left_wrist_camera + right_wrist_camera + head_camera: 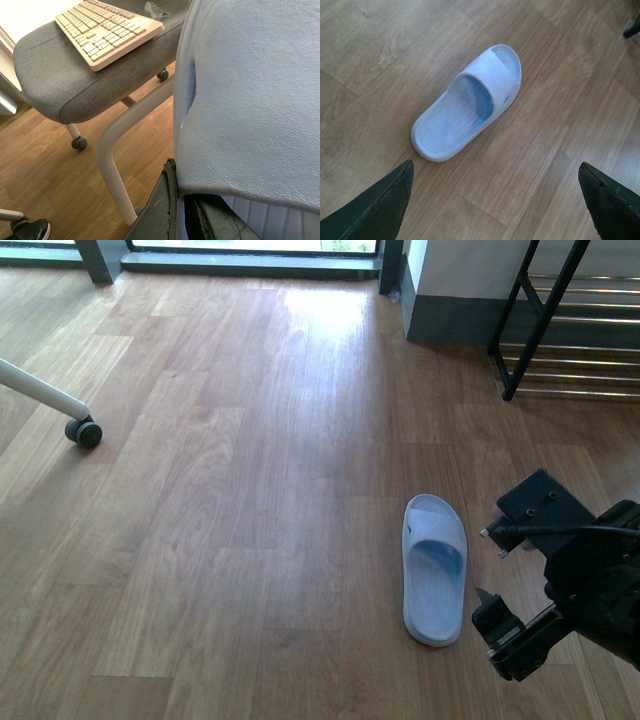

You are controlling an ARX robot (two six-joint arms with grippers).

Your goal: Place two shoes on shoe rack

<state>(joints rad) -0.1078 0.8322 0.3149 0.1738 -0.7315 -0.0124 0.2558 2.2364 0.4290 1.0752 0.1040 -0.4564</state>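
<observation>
Above floor slide (470, 107), right claw (495, 165) wide apart; left claw (189, 212) clamped on second slide (250, 100).

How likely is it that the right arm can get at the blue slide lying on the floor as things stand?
Probably yes. The right pincer is open just beside the slide, with only bare floor between them and nothing lying on the slide.

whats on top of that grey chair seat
A beige keyboard lies on the grey chair seat, with something crumpled and clear just past it. The rest of the seat is hidden behind the pale blue slide close to the camera.
</observation>
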